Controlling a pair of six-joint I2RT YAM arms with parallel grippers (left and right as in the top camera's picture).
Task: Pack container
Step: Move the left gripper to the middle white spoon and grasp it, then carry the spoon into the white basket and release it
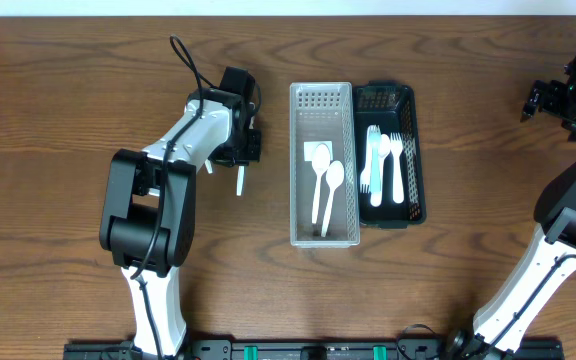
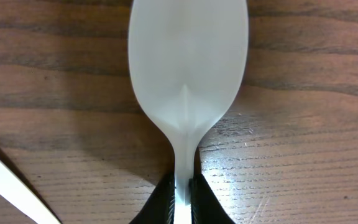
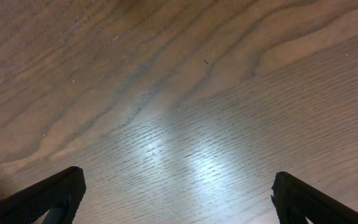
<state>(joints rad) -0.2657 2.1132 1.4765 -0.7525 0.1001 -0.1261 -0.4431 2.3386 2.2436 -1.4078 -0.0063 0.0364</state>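
White spoon (image 2: 188, 74) is pinched at its neck in my left pincer (image 2: 181, 194), bowl toward twelve o'clock; my right pincer (image 3: 178, 185) hangs spread over the table (image 3: 166, 87).

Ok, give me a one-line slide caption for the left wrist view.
Left fingers pinch a white plastic spoon by its neck over the wooden table, another white utensil beside it.

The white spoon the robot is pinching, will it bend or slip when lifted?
Probably light: the white spoon looks like thin plastic. It might flex a little, since the left gripper pinches only its narrow neck while the wide bowl sticks out. It could swivel or slip too, because the plastic looks smooth.
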